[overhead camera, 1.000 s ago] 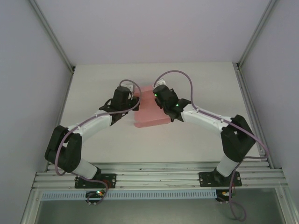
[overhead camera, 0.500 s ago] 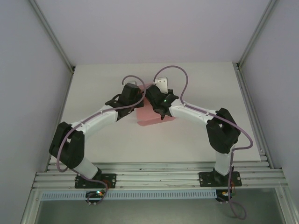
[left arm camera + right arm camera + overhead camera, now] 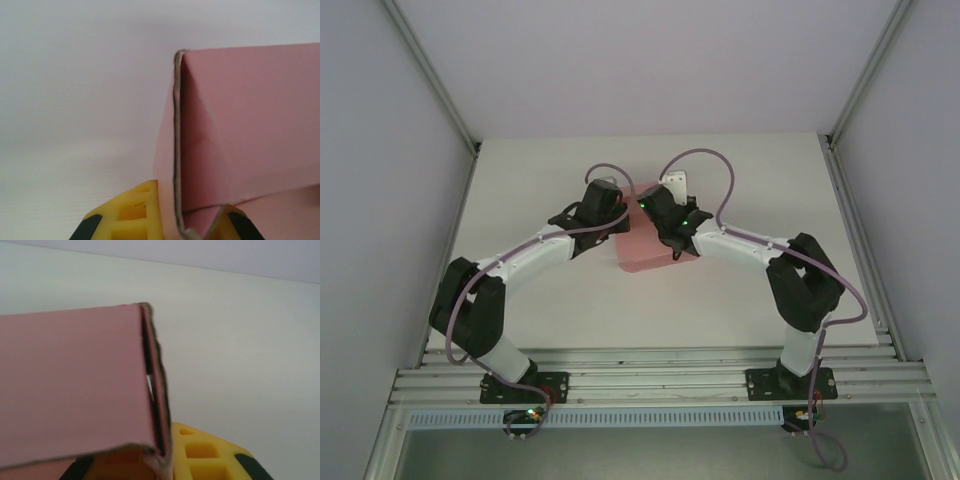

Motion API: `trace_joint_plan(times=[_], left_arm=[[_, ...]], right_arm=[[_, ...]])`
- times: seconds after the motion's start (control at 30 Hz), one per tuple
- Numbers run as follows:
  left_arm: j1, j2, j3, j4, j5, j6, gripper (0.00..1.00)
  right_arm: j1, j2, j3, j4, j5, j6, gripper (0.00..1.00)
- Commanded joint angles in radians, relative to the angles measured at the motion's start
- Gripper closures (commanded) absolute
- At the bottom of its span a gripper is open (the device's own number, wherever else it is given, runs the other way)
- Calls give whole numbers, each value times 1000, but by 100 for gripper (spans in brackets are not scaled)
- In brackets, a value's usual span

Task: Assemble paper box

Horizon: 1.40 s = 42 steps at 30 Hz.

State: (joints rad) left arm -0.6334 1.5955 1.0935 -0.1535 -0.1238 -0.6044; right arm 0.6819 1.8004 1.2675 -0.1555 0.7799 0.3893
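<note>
The paper box (image 3: 646, 250) is pink thin cardboard, partly folded, lying at the middle of the white table between my two wrists. In the left wrist view a standing pink wall (image 3: 172, 150) runs up from between my yellow fingers (image 3: 131, 212), and my left gripper (image 3: 182, 226) is shut on it. In the right wrist view a doubled pink wall (image 3: 159, 390) of the box sits against my yellow finger (image 3: 210, 455), with my right gripper (image 3: 159, 462) shut on its lower end. From above, the left gripper (image 3: 619, 207) and right gripper (image 3: 650, 207) are apart, at the box's left and right sides.
The white table (image 3: 550, 170) is walled by grey panels and metal posts (image 3: 430, 80) at left and right. Purple cables (image 3: 705, 160) loop above both wrists. An aluminium rail (image 3: 650, 385) carries the arm bases along the near edge.
Both wrists have drawn closer together over the box, the left one moving right. The box has shifted slightly to the right and is more covered by the arms.
</note>
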Motion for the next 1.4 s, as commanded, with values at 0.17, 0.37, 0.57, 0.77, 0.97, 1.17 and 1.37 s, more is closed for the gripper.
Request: trace_joint_plan(times=[0.17, 0.37, 0.57, 0.77, 0.97, 1.17, 1.37], left_arm=[[50, -23, -11, -63, -91, -7, 100], [49, -33, -11, -32, -62, 10, 100], [50, -38, -4, -25, -53, 34, 100], [57, -61, -22, -8, -55, 73, 100], [101, -72, -40, -5, 12, 105, 100], [143, -75, -45, 1, 140, 231, 100], [247, -55, 39, -166, 462, 500, 100]], right_arm=[[-105, -96, -186, 218, -102, -134, 75], [-100, -142, -239, 267, -364, -146, 43], [-91, -225, -324, 379, -609, -147, 0], [-78, -287, -349, 357, -692, -128, 0], [-74, -398, -431, 460, -710, -71, 0], [-78, -530, -465, 408, -492, -16, 0], [-98, -592, -482, 268, -314, 99, 0]])
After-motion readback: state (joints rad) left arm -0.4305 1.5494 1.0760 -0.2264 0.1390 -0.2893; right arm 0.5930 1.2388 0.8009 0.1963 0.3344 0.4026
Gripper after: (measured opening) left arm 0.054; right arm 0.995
